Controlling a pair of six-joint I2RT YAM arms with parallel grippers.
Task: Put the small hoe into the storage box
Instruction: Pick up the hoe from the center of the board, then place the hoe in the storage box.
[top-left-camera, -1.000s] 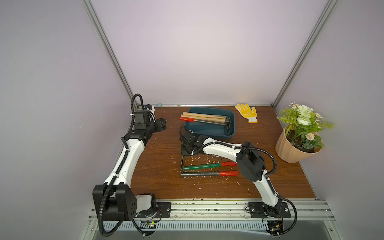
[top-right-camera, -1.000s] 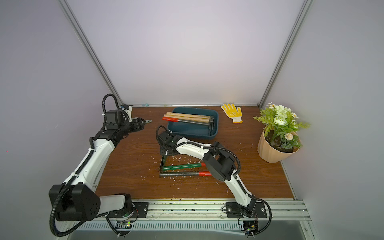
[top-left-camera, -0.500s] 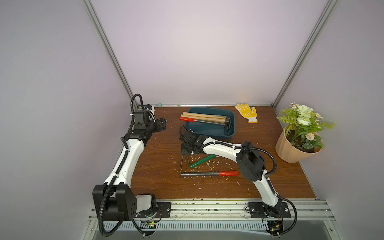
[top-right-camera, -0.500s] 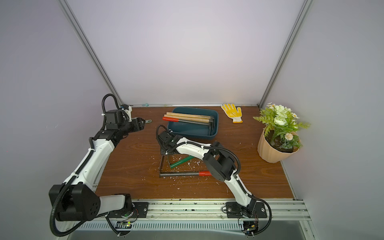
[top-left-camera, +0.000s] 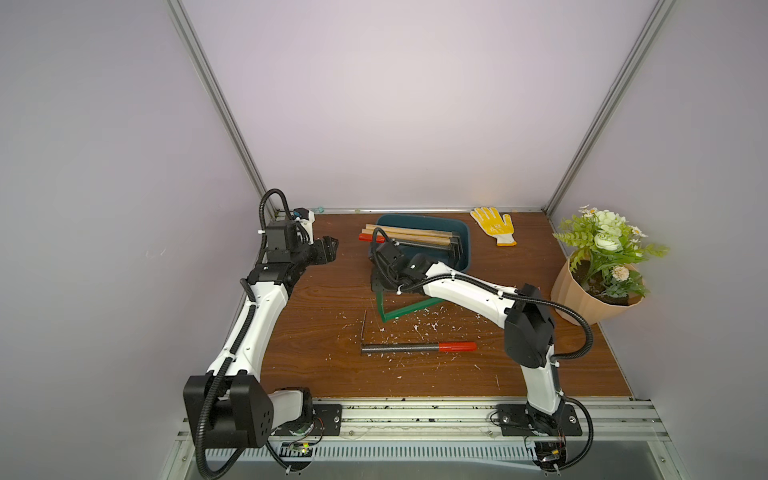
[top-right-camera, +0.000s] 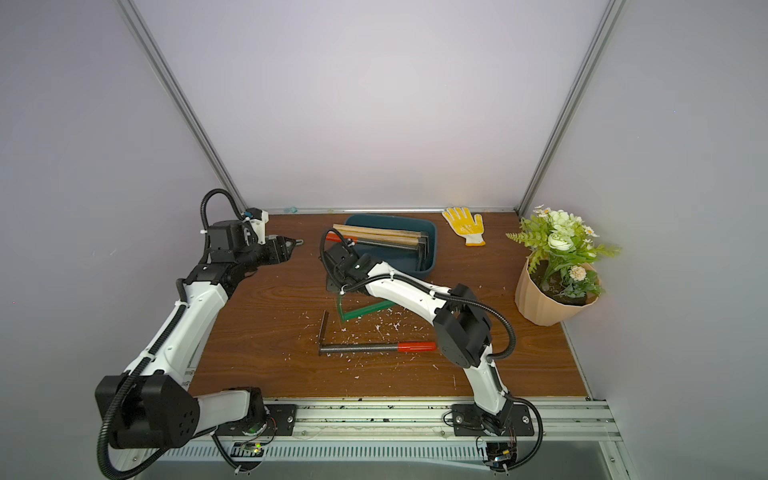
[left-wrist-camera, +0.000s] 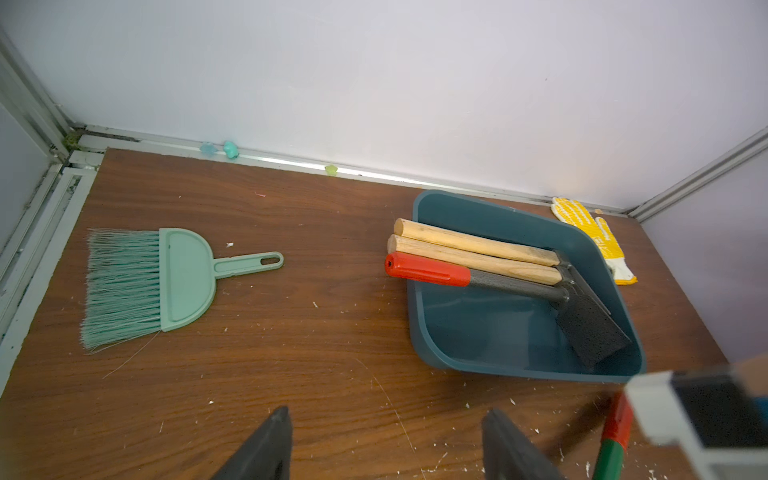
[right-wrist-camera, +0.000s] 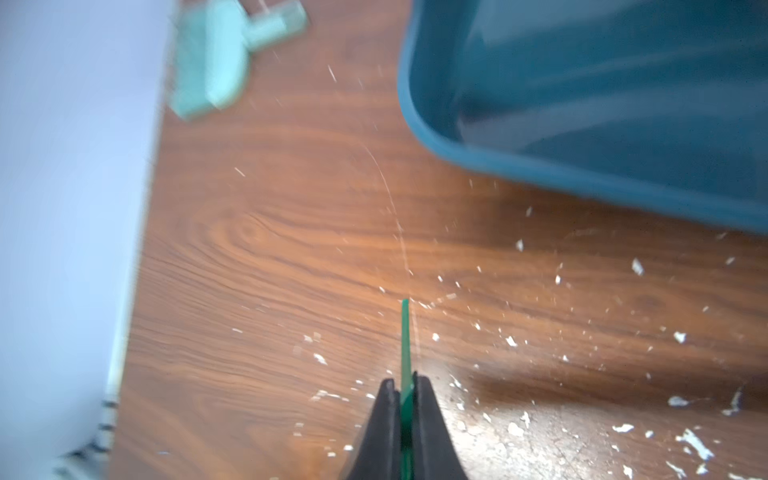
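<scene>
The wooden table (top-left-camera: 316, 374) fills the floor of the cell. The left arm (top-left-camera: 257, 316) reaches from 7 o'clock towards 10 o'clock. Its left gripper (left-wrist-camera: 388, 415) stands with its jaws wide apart above bare wood, holding nothing.

The right arm (top-left-camera: 465, 291) bends from 5 o'clock in to the table's middle. A potted plant (top-left-camera: 582, 299) stands at 3 o'clock.

The storage box (left-wrist-camera: 490, 328) sits at 12 o'clock. It holds two wooden-handled tools (left-wrist-camera: 478, 245) and a red-gripped hoe (left-wrist-camera: 428, 272). Their heads lie at the box's 3 o'clock end, and their handles overhang its 9 o'clock rim.

The small hoe (top-left-camera: 409, 309), with a green shaft, is outside the box, just at 6 o'clock of the box's near wall. The right gripper (right-wrist-camera: 403, 382) is clamped on the hoe's thin green blade, which stands on edge between the jaws. The shaft runs towards 3 o'clock under the arm. Whether it touches the wood cannot be told.

A grey tool (top-left-camera: 399, 348) lies flat at 6 o'clock of the hoe, its red grip pointing to 3 o'clock.

A yellow glove (top-left-camera: 494, 226) lies at 1 o'clock, near the box. A mint brush (left-wrist-camera: 166, 278) lies on the wood, well apart from the box, on the side away from the glove. White flakes (right-wrist-camera: 638, 266) dot the wood around the gripper.
</scene>
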